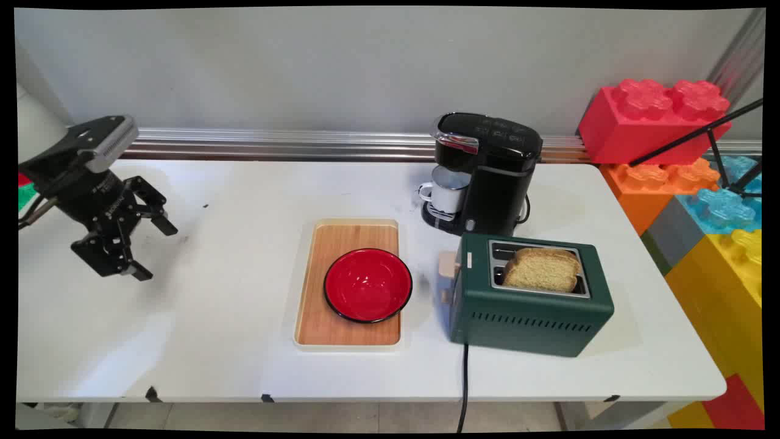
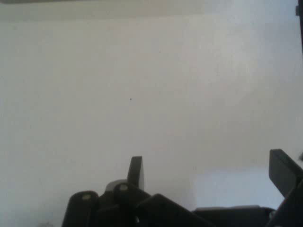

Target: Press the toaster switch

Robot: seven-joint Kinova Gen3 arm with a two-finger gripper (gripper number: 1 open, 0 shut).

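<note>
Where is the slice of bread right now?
In the main view, the bread slice stands in a slot of the green toaster on the table's right side, in front of the black coffee machine.

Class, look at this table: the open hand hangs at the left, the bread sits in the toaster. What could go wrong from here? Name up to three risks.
1. The bread slice leans loosely in the green toaster; a grip might crumble it.
2. The mug under the coffee maker stands just behind the toaster, so a wide swing could knock it.
3. The toaster's cord hangs over the table's near edge and could snag. The hand is open, holding nothing.
</note>
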